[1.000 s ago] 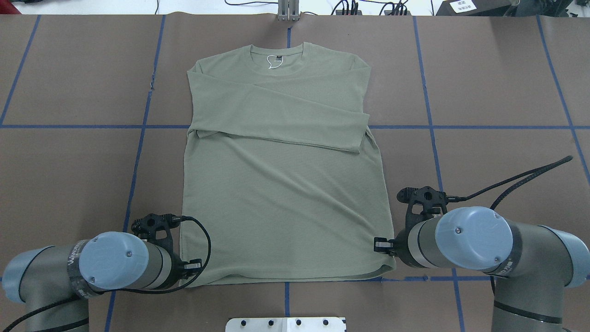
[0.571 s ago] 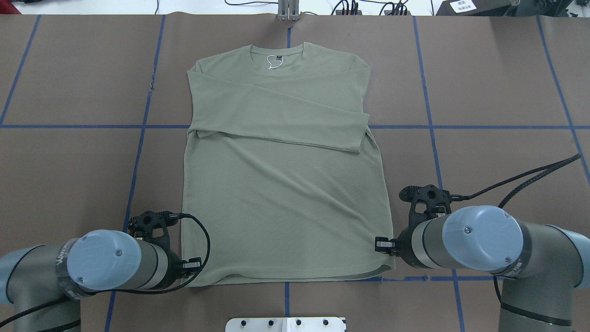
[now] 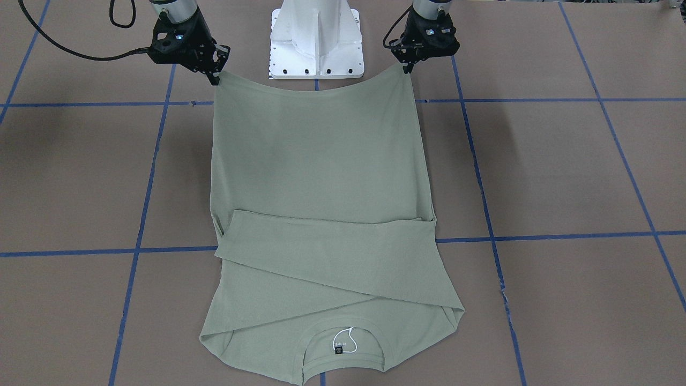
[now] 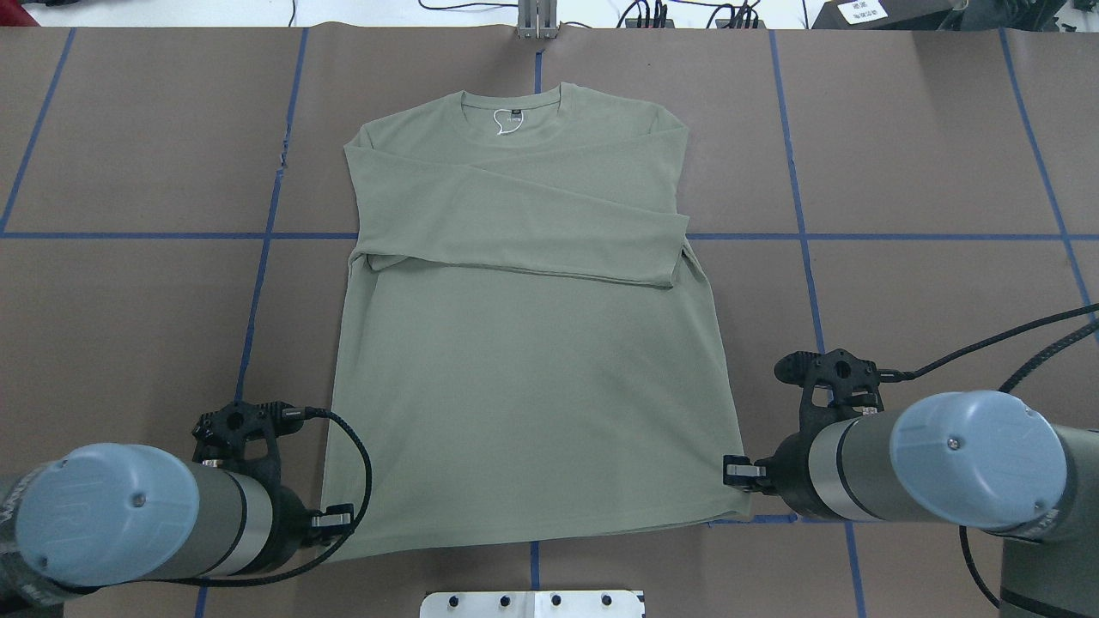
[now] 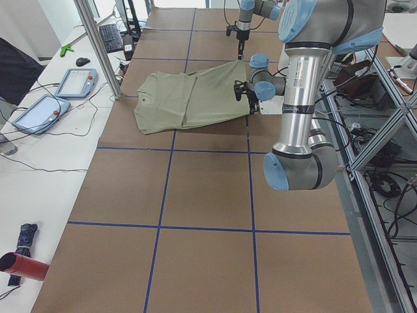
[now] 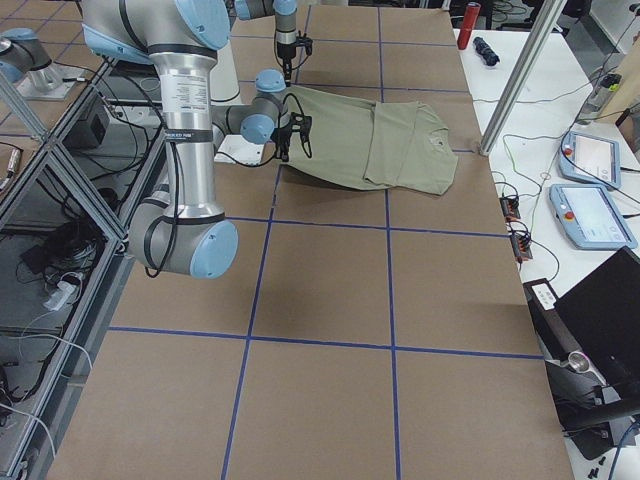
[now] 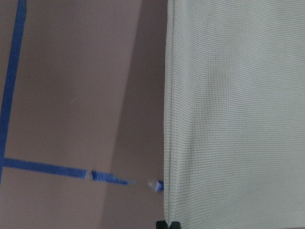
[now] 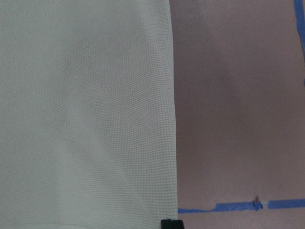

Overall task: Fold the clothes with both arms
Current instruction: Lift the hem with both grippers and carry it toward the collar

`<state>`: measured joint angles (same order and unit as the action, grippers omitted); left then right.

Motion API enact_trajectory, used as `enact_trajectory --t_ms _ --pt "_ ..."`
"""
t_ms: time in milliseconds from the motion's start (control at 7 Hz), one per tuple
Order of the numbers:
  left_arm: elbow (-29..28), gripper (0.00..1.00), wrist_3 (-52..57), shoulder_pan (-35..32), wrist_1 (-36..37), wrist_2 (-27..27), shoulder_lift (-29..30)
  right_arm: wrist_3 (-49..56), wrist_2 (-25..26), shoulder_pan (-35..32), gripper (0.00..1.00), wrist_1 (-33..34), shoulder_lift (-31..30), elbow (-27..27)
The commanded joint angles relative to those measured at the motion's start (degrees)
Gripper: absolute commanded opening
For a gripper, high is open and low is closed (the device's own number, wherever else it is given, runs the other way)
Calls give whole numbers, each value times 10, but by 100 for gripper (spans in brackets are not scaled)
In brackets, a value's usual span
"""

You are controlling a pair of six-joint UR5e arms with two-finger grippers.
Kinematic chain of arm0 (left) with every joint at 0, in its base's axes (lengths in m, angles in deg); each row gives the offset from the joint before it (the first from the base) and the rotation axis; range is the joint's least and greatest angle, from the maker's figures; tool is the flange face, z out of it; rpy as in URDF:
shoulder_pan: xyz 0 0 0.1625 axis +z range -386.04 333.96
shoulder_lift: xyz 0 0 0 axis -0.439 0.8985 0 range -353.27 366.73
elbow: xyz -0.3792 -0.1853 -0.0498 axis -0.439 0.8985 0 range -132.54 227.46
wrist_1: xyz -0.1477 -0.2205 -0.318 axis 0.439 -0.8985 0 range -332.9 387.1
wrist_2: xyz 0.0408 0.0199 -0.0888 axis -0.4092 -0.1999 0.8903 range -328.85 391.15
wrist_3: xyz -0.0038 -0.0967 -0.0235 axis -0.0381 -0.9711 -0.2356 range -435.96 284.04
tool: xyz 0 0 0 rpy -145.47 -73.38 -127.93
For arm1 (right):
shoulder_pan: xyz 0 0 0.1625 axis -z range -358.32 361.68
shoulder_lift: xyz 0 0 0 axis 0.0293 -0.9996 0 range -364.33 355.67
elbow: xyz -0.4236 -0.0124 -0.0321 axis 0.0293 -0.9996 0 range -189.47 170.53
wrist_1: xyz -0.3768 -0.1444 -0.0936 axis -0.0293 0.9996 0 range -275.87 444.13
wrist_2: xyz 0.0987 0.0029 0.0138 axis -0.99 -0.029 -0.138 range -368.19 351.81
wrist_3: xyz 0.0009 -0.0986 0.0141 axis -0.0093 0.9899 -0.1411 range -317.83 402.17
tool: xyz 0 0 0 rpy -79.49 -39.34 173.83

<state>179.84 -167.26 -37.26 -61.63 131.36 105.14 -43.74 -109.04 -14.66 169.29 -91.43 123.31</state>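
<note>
Shirt: green long-sleeve shirt [image 4: 532, 369], mid table, front up, collar at the far side from the robot, hem twd the robot.
Sleeves: both sleeves [image 4: 515, 232] folded in across the chest, one overlapping the other, making a slanted band over the upper half.
Neck: black label [image 4: 515, 112] w/ white string loop [image 4: 505, 126] just inside the collar.
Hem: the 2 near corners are held up off the table. The edge sags btwn them in the front-facing view, and side views show shadow under the raised end. Collar end lies flat.
L gripper [image 4: 330, 520]: fingers clenched on the hem corner on the robot's left side.
R gripper [image 4: 740, 471]: fingers clenched on the opposite hem corner.
L arm [image 4: 112, 524] / R arm [image 4: 944, 463]: both come in low from the near corners, wrists roughly level, grippers pointing down at the shirt.
Wrist cams: each shows the shirt's side edge running straight up the view, bare table beside it, black fingertips together at the bottom on the cloth edge.
Table [image 4: 927, 154]: brown cover w/ blue tape lines [image 4: 129, 235] in a grid.
Base [image 3: 316, 43]: white, btwn the arms, just behind the raised hem.
</note>
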Motion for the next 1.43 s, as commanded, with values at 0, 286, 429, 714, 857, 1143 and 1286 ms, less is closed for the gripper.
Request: enact_trajectory --t_ms 0,286,429,714,857,1143,1286 --pt "70 0 -4 46 31 3 -1 -2 -15 34 0 0 -20 37" --pt "92 0 -22 88 44 3 -1 -3 -75 33 0 0 -66 90" --pt "94 0 -22 86 45 3 -2 -3 -75 31 0 0 -70 104" --pt "92 0 -11 35 48 9 -2 1 -76 -14 0 -1 -65 98" --pt "93 0 17 -9 48 16 4 4 -76 -33 0 -2 -53 89" --pt "86 0 129 -123 49 54 6 4 -76 -75 0 -3 -20 60" --pt "82 0 135 -146 49 65 7 4 -77 -97 0 -2 7 39"
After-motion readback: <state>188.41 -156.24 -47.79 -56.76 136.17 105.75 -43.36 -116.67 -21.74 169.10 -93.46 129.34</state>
